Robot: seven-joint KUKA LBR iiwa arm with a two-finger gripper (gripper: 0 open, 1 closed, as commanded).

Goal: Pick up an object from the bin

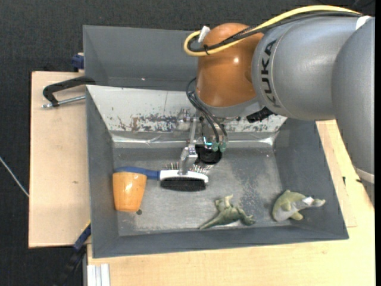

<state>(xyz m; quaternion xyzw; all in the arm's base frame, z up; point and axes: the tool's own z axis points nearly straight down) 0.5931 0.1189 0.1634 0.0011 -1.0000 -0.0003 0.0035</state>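
Front row, centre: a green toy dinosaur [227, 213] lies on the floor of the bin [100, 159], near the front wall.
Front row, right: a paler green toy animal [290, 206] lies well apart from the dinosaur; its kind cannot be told.
Left side: an orange cup [128, 190] lies tipped over, mouth towards the rear wall.
Middle of the floor: a brush [183, 183] with a white head, black bristles and a blue handle, the handle end reaching to the cup.
Gripper [195, 162]: low in the bin, directly over the brush head and just above its bristles; whether it is open or closed cannot be told.
Wrist: an orange cover [225, 64] with a yellow cable looped on top.
Arm [321, 58]: grey, entering from the right above the rear wall.
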